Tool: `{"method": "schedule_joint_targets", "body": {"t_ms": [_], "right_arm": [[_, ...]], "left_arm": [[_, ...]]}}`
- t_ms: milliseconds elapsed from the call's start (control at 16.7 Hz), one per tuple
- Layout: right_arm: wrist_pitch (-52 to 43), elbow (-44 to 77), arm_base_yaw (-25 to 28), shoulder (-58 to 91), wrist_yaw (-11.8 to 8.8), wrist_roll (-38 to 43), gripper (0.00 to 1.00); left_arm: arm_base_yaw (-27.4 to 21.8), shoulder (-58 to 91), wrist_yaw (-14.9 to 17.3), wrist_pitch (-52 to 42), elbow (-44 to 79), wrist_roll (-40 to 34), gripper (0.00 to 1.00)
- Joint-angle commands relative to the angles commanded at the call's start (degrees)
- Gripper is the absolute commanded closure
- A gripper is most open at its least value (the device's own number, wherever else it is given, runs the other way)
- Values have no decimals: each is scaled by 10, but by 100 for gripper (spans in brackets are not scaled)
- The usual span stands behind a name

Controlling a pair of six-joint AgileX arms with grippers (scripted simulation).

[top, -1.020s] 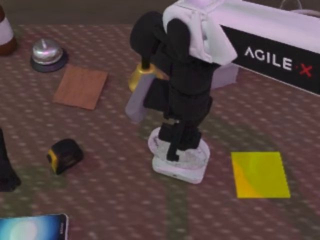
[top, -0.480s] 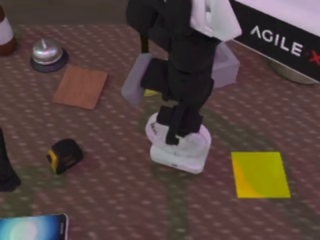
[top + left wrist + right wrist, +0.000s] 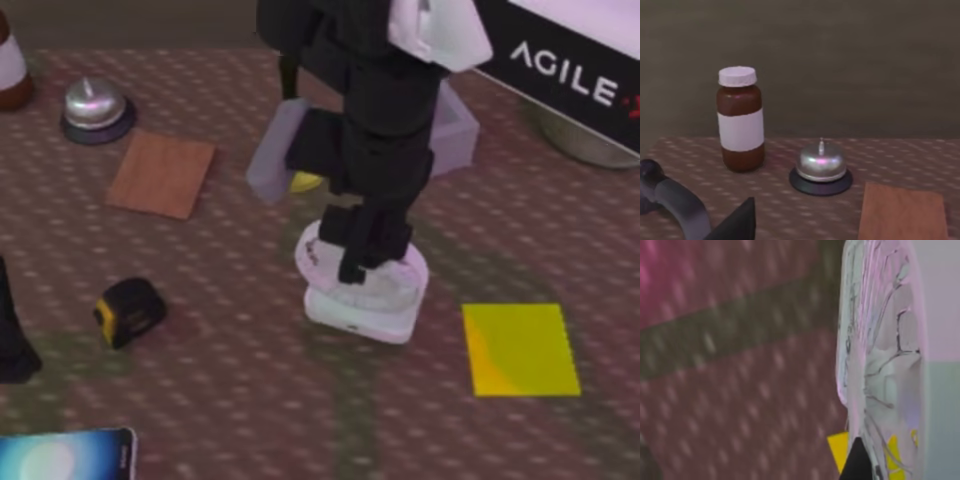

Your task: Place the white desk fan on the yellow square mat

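Mid-desk [image 3: 230, 400], just left of the mat [image 3: 520, 349]: white fan [image 3: 362, 290], round grilled face over a rectangular base. Grille turned toward the front-left; base long axis running left to right, slightly skewed. Close in the right wrist view, pale ribbed grille [image 3: 880, 365] edge-on, yellow showing behind. Right end effector [image 3: 358, 255] down over the grille's top, seemingly pinching it; contact hidden, cannot tell. Well apart from the mat, not touching. Farther back, lavender cube [image 3: 450, 130]. Left end effector [image 3: 10, 340] parked at the left edge; spread cannot be told.
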Motion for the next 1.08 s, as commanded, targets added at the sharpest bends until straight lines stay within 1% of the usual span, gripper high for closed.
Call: {"method": "schedule_joint_targets", "body": {"t_ms": [120, 240, 600, 720, 900, 1080], "right_arm": [[4, -28, -17, -21, -1, -31, 100], [12, -71, -44, -55, -2, -82, 100], [42, -240, -142, -187, -8, -295, 100], [50, -290, -169, -224, -9, -350, 100], [57, -328, -192, -254, -10, -389, 100], [57, -329, -193, -255, -10, -390, 100]], "left_arm": [[0, 0, 0, 0, 0, 0, 0], [0, 0, 0, 0, 0, 0, 0], [0, 0, 0, 0, 0, 0, 0], [0, 0, 0, 0, 0, 0, 0], [0, 0, 0, 0, 0, 0, 0], [0, 0, 0, 0, 0, 0, 0]]}}
